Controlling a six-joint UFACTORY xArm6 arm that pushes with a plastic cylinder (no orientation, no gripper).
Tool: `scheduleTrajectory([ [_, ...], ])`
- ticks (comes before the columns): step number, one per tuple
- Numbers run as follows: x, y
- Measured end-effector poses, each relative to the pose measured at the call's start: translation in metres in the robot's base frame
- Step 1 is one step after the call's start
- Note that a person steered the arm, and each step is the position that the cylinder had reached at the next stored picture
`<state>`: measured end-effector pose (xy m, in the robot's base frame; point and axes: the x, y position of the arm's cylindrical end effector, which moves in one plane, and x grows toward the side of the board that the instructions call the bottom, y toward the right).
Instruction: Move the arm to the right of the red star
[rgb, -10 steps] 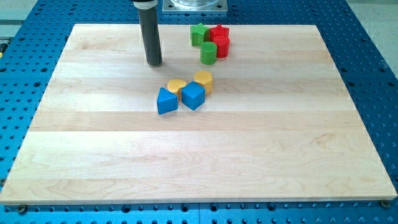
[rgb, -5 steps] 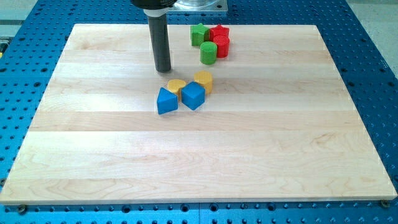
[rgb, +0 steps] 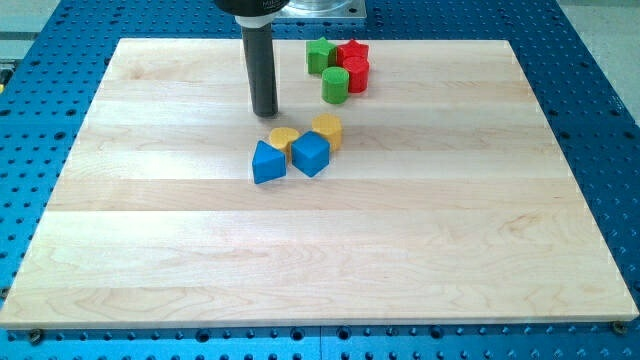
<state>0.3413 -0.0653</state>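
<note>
My tip is seen resting on the wooden board, holding nothing, left of the red star, which is clustered with green blocks at the view's top; no claw is fitted.

No readable text, labels, brands, numbers or signs anywhere in the frame. Checked the wooden board, the blue perforated table, the rod down to my tip, and the blocks just to the view's right and bottom of my tip: all plain surfaces, no markings legible.
</note>
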Motion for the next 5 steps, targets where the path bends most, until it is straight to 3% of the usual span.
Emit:
scheduleTrajectory([
  [2, 0.005, 0.077],
  [5, 0.015, 0.131],
])
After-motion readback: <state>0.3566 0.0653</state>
